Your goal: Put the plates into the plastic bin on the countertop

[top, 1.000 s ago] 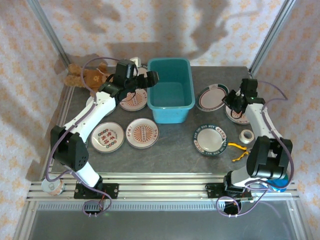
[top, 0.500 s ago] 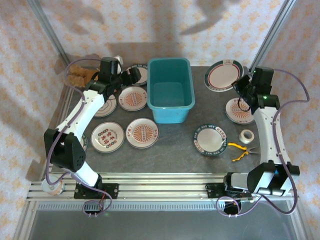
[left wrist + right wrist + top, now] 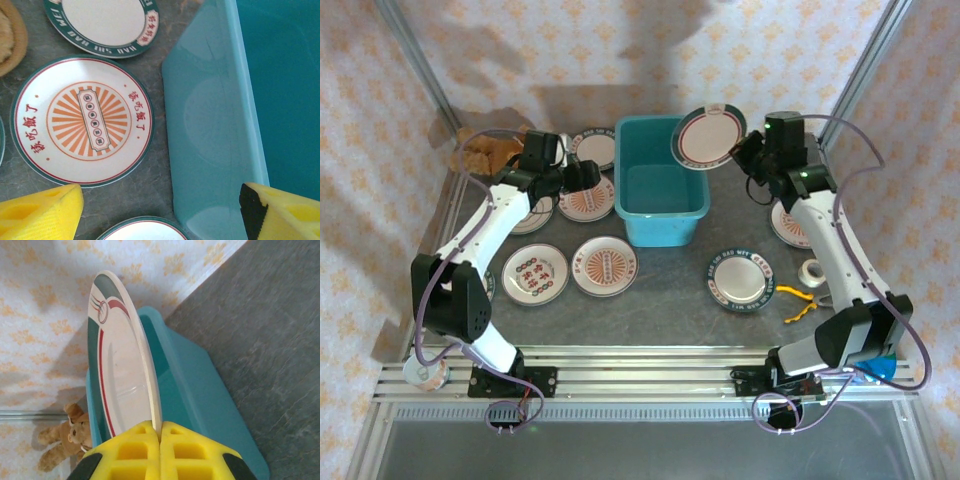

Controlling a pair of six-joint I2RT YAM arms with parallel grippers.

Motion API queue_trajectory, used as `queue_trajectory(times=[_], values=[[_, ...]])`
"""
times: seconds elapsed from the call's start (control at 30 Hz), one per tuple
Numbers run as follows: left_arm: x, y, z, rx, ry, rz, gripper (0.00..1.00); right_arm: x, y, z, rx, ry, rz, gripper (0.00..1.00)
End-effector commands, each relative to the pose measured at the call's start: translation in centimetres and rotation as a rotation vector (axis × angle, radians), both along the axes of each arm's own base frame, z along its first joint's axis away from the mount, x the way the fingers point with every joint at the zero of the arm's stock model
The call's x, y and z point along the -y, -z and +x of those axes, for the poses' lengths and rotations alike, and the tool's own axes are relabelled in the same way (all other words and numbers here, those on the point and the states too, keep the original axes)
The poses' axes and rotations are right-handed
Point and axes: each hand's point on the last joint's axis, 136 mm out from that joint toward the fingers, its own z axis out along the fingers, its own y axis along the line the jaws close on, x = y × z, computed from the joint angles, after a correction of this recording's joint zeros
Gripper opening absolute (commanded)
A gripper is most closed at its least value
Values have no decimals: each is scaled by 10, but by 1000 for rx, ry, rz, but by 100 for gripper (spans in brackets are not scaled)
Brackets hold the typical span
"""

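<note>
Right now the right gripper (image 3: 748, 152) is pinching the green-and-red banded plate (image 3: 709, 138) by its rim, jaws clenched on the edge. In the wrist view both pads (image 3: 135, 450) are meeting right at the plate's lower edge. The plate is hanging on edge, tilted, above the far right corner of the plastic bin (image 3: 660, 122). I can't tell if it's clearing the rim or brushing it.

The left gripper (image 3: 576, 176) is sitting released, fingers wide apart with nothing between them. It's hovering over the sunburst plate (image 3: 585, 198), left of the bin. That plate is lying flat just beside the bin, not touching it.

My read of the step in hand: getting the banded plate into the bin. Notes:
- It's only a thin edge pinch, so I'd be avoiding fast wrist swings. The plate could be pivoting or slipping in the pads.
- The bin is looking barely wider than one plate. I'd be centring the plate over the opening first, then tipping it toward flat and lowering it below the rim before letting go.
- Releasing from this height is risking a chip or a bounce off the rolled rim.
- The bin floor is looking bare, so I'd be aiming for the middle to leave a flat base for stacking.

The other plates are lying on the countertop either side of the bin, including the green-lettered plate (image 3: 741, 279) near the front right. The task is looking early.
</note>
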Motion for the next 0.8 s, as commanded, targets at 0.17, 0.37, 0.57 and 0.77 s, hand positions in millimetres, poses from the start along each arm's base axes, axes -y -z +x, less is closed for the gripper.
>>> queue_trajectory(times=[0.17,0.37,0.57,0.77], values=[[23,37,-14,-127,177,18,83,-42,-15,24,54,31,86,0],[46,47,-20,-166,252,10,83,-66,-6,31,35,42,109,0],[69,49,-27,-165,303,-13,83,-73,8,30,5,97,84,0],[86,47,-29,-159,335,-37,84,-67,16,30,-6,154,62,0]])
